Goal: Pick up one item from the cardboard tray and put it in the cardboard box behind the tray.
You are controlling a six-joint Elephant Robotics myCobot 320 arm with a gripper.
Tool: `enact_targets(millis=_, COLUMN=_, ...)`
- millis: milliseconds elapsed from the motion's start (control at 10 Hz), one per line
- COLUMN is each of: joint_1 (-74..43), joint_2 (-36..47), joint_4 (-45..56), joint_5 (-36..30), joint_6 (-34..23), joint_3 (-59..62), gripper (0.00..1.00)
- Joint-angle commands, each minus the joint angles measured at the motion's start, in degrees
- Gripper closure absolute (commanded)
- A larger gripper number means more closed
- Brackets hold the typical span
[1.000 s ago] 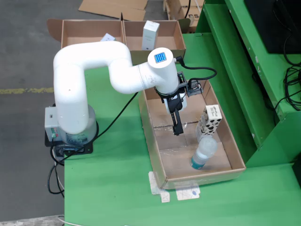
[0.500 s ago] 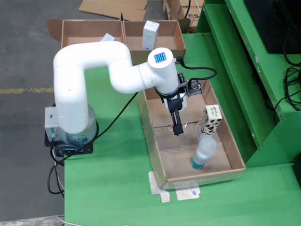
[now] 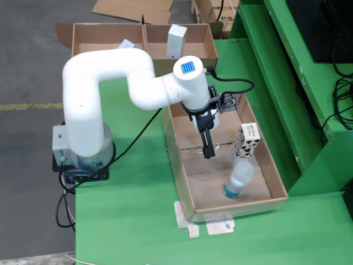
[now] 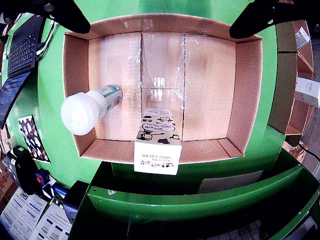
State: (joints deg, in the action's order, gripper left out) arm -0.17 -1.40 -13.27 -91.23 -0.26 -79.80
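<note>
In the wrist view, the carton [image 4: 157, 141] reads "HAND CREAM", illegible overhead.

brown tray [image 4: 250, 95], cow-spotted carton [image 4: 157, 142], seemingly teal-labelled bottle [image 4: 92, 107]

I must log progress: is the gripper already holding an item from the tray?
No, the gripper hangs empty above the tray, apart from the bottle and carton.

White myCobot arm [image 3: 110, 72] rises from base at fixed view's left, elbow bent, forearm reaching right. Wrist pointed down. Black gripper [image 3: 207, 146] hangs vertical, empty; in wrist view its two dark fingers [image 4: 70, 15] sit spread wide apart at top corners.
</note>
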Motion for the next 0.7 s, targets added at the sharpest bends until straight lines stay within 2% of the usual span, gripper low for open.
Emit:
enact_targets(millis=0, joint_1=0.09, joint_2=0.97, joint_4=-0.70, joint_5=-0.35, joint_6=-0.26, joint_3=1.41, gripper=0.00)
enact_targets(millis=400, joint_1=0.68, joint_2=1.38, joint_4=-1.29, joint_5=-0.54, joint_6=-0.49, joint_3=0.81, gripper=0.00)
enact_targets(millis=500, joint_1=3.32, joint_2=-4.51, joint_4=1.25, joint_5=-0.63, joint_6=0.97, joint_3=9.13, gripper=0.00)
enact_targets(millis=600, joint_1=3.32, joint_2=-4.51, joint_4=1.25, joint_5=-0.63, joint_6=0.97, joint_3=9.13, gripper=0.00)
